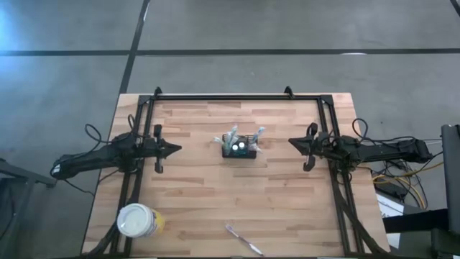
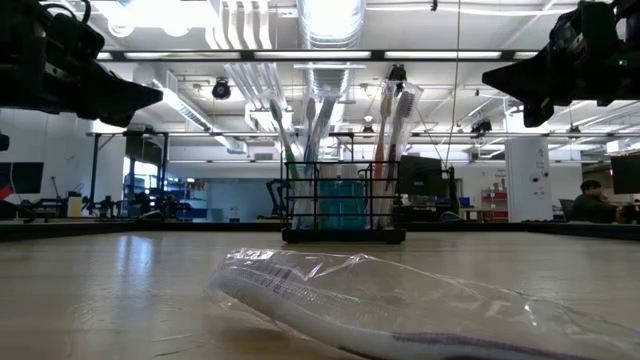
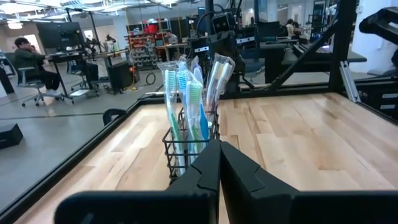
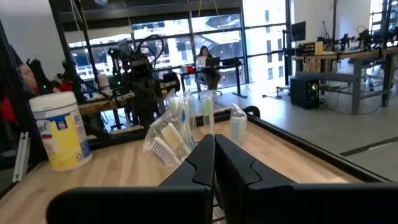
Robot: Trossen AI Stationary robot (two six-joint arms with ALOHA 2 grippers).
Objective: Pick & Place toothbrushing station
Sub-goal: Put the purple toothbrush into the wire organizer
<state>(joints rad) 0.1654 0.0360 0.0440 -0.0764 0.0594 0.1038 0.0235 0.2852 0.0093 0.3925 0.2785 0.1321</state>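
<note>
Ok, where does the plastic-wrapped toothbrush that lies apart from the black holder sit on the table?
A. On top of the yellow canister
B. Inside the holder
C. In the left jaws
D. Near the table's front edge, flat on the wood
D: the high view shows the wrapped toothbrush flat near the front edge, apart from the black holder at mid-table.

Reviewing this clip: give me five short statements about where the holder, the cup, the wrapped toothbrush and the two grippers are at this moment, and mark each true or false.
1. The black holder stands upright near the middle of the table, with toothbrushes in it. True.
2. The left gripper grips the holder. False: it is shut on nothing and hangs apart from it, on the holder's left.
3. The right gripper is shut and empty. True.
4. The white-lidded yellow cup stands beside the holder. False: it stands near the table's front left corner.
5. The wrapped toothbrush lies flat near the front edge. True.
</note>
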